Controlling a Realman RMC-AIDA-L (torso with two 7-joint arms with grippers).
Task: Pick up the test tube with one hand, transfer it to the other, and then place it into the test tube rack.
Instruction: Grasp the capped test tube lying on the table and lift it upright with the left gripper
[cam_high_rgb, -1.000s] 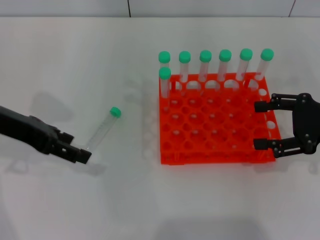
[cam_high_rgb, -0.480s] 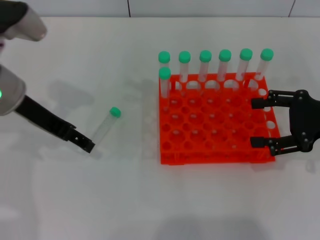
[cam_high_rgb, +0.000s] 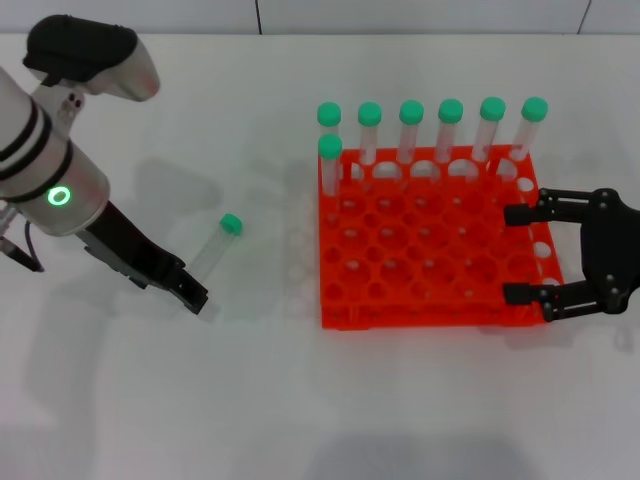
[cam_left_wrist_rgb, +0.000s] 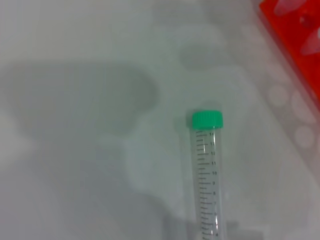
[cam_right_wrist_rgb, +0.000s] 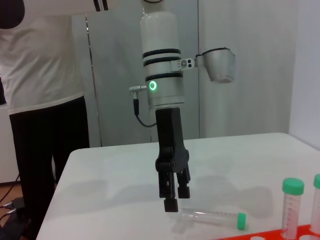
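The test tube (cam_high_rgb: 212, 250), clear with a green cap, lies on the white table left of the rack. It also shows in the left wrist view (cam_left_wrist_rgb: 207, 175) and the right wrist view (cam_right_wrist_rgb: 210, 217). My left gripper (cam_high_rgb: 192, 295), on the green-ring arm, hangs just above the tube's bottom end, open and empty; it also shows in the right wrist view (cam_right_wrist_rgb: 176, 200). The orange-red rack (cam_high_rgb: 430, 315) stands at centre right. My right gripper (cam_high_rgb: 510, 253) is open and empty over the rack's right edge.
Several green-capped tubes (cam_high_rgb: 430, 125) stand in the rack's back row, one more in the second row at left. A corner of the rack (cam_left_wrist_rgb: 295, 30) shows in the left wrist view. A person (cam_right_wrist_rgb: 40, 100) stands beyond the table's far left end.
My left arm has swung upright, bringing its wrist into view, and its gripper has moved right to the tube's bottom end. The tube lies as before. The right gripper has barely shifted.
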